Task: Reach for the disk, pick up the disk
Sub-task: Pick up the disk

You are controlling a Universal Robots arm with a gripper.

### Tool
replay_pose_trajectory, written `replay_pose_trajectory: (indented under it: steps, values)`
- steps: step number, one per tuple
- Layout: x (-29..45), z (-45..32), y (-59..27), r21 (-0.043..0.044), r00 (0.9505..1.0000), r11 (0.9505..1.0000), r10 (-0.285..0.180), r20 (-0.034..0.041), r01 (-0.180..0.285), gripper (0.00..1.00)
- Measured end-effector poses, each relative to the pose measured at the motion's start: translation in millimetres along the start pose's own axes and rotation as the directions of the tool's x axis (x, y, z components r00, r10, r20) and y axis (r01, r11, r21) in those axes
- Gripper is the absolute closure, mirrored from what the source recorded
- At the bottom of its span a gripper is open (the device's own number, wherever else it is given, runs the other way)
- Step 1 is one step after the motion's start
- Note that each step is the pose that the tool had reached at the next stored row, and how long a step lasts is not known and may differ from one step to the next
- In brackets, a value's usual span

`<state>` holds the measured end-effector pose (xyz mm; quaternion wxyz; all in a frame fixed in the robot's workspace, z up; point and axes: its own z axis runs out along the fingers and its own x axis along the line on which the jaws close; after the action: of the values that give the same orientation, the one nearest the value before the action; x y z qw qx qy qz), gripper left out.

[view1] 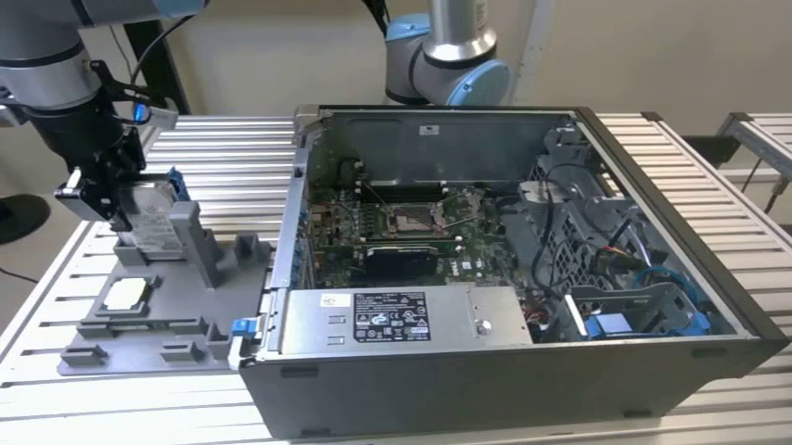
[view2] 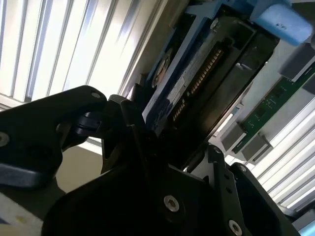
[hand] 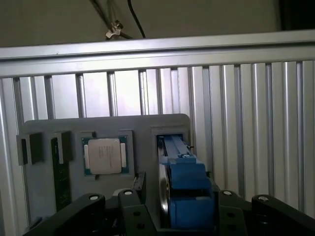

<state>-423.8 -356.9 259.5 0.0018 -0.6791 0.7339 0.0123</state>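
Slatted metal desk (view1: 693,158) before a beige wall, carrying an open computer case (view1: 495,380) and a gray fixture (view1: 185,315). The gripper (view1: 121,215) straddles the disk (view1: 155,222), which stands on edge in a fixture slot. Whether the gripper is clamped on the disk cannot be told, since dark gripper parts hide the contact.

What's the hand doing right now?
Hand: straddling the upright disk in the grey holder; whether it grips cannot be told.

Metal disk (view1: 150,222), blue plastic bracket (hand: 187,189)
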Motion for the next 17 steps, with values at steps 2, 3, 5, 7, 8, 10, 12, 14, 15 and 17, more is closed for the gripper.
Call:
replay_pose_trajectory:
  steps: [2,3,5,7,8,10,12,14,15,17]
  values:
    - [0.0,0.0,0.0,-0.0002,1.0000,1.0000,-0.001,-0.0001,0.001,0.00]
    - [0.0,0.0,0.0,-0.0003,1.0000,1.0000,-0.001,-0.0001,0.001,0.00]
    - [0.0,0.1,0.0,-0.0001,1.0000,1.0000,-0.001,0.0000,0.001,1.00]
    - [0.0,0.1,0.0,0.0001,1.0000,1.0000,-0.001,0.0000,0.001,1.00]
    - [0.0,0.1,0.0,0.0001,1.0000,1.0000,-0.001,0.0000,0.001,1.00]
    - [0.0,0.1,0.0,0.0000,1.0000,1.0000,-0.003,0.0000,0.003,1.00]
    - [0.0,0.2,0.0,0.0000,1.0000,1.0000,-0.004,0.0000,0.004,1.00]
    - [0.0,0.1,0.0,0.0000,1.0000,1.0000,-0.004,0.0000,0.004,1.00]
    - [0.0,0.1,0.0,0.0000,1.0000,1.0000,-0.004,0.0000,0.004,1.00]
    - [0.0,0.1,0.0,0.0000,1.0000,1.0000,-0.005,0.0000,0.005,1.00]
